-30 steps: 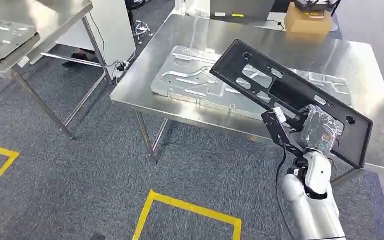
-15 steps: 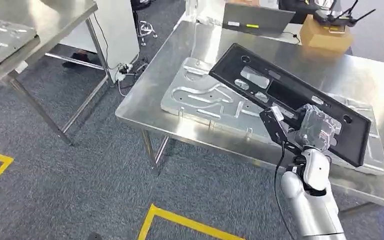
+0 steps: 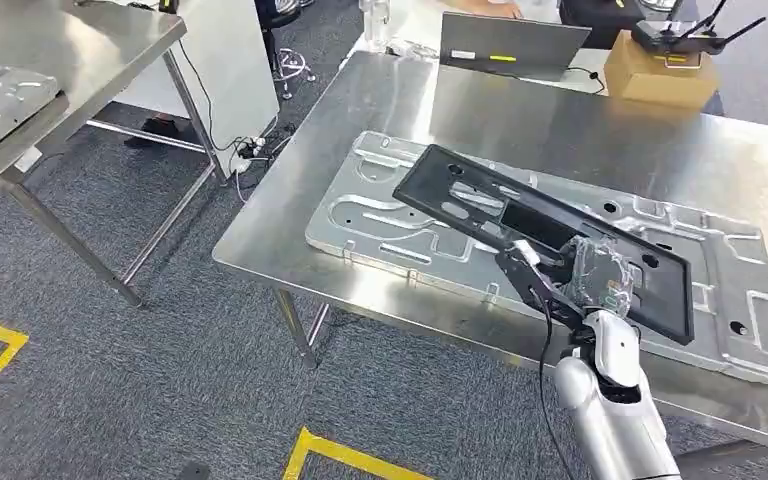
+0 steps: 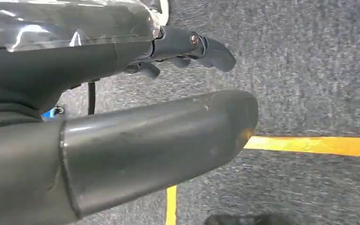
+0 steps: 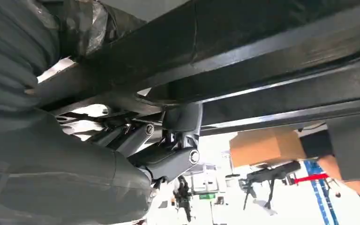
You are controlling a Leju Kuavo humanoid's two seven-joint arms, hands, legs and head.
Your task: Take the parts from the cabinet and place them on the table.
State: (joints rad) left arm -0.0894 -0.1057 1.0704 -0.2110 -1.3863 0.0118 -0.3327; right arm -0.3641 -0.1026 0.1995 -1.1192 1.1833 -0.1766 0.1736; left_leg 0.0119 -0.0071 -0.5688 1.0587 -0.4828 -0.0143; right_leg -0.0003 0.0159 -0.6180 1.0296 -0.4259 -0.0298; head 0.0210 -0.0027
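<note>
The right hand (image 3: 600, 280) is gripping a long black panel (image 3: 540, 235) by its near long edge, fingers closed over the rim, and the panel is hanging tilted over the steel surface (image 3: 520, 110), directly above a large silver pressed-metal plate (image 3: 390, 215) that is lying flat there. In the right wrist view the fingers (image 5: 168, 161) are wrapping under the panel's dark ribbed underside (image 5: 272, 56). The panel is looking stiff and flat, pierced with cut-outs, probably moulded plastic or thin painted sheet, so likely fairly light for its length; but held at one edge away from its middle, it is probably wanting to swing or twist about the grip, and its smooth finish may be slipping under a loose hold. A hold nearer the middle of a long edge, or through a cut-out, is seeming the safer choice. Room is tight: the silver plate is taking up much of the near side, and the surface's front edge (image 3: 380, 300) is lying just beside the arm. Bare steel is showing farther back, toward a laptop (image 3: 513, 45) and a cardboard box (image 3: 660, 75). The left hand (image 4: 187, 44) is hanging over grey carpet with a yellow floor line (image 4: 318, 144), holding nothing, fingers loosely apart.
</note>
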